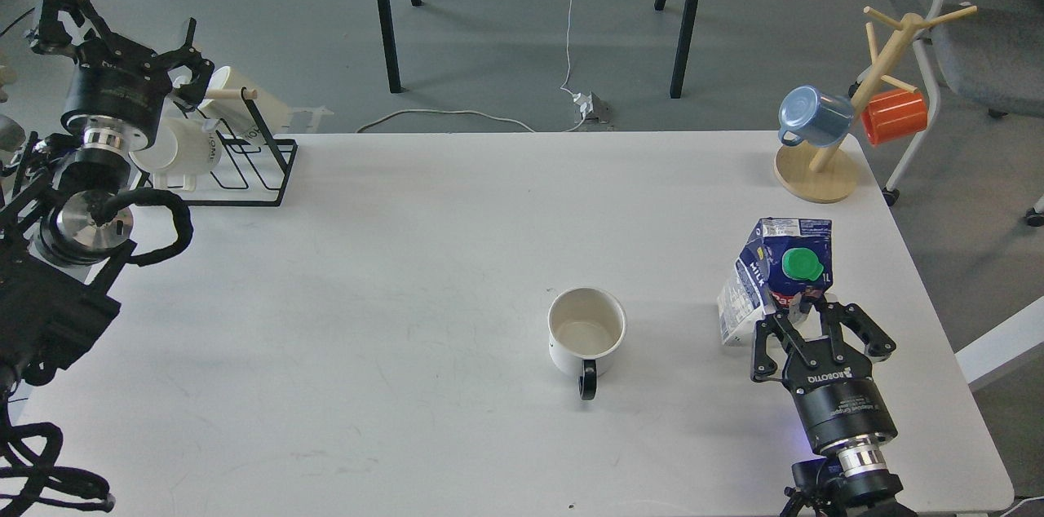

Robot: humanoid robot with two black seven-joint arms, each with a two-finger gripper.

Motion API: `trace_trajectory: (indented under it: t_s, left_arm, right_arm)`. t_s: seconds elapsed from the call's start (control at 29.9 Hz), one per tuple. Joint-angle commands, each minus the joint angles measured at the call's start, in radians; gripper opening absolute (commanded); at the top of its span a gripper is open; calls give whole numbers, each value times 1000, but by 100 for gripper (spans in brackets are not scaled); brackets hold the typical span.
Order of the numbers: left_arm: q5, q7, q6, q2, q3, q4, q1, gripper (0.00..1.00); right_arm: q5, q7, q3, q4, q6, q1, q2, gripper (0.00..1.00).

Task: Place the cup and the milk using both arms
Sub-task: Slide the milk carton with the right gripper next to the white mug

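Observation:
The cup (586, 329), a white mug with a black handle pointing toward me, stands on the white table (408, 272) right of centre. The milk (771, 276), a blue and white carton with a green cap, is held just off the table to the right of the cup. My right gripper (806, 315) is shut on the carton's lower part from the near side. My left gripper (126, 32) is open and empty at the far left, above a black wire rack, far from the cup.
The black wire rack (245, 162) holding white lettered cups (192, 154) stands at the table's back left. A wooden mug tree (848, 125) with a blue mug (811, 116) and an orange mug (895, 116) stands at the back right corner.

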Motion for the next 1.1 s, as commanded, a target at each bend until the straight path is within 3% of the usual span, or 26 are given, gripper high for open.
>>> trace_trajectory:
  t_s: [0.0,0.5,0.6,0.7,0.84,1.07]
  left_arm:
    - [0,-1,0,1,0,4,0,99]
    - [2,0,-3,1,3,18,0,99]
    - [2,2,-6,4,3,18,0,99]
    - [2,2,-6,4,3,18,0,99]
    - [2,2,-6,4,3,18,0,99]
    - [2,0,-6,4,3,18,0,99]
  right_arm:
    - [-26,2,-67,6,0,5,6,44]
    - [-118,2,-161,-46,0,39,62,48]
    - [-118,2,-159,-45,0,39,61,57]
    - [-117,2,-151,-45,0,39,61,79]
    - [-118,2,-156,-40,0,33,58,92]
    - [-118,2,-148,-39,0,-18,43,95]
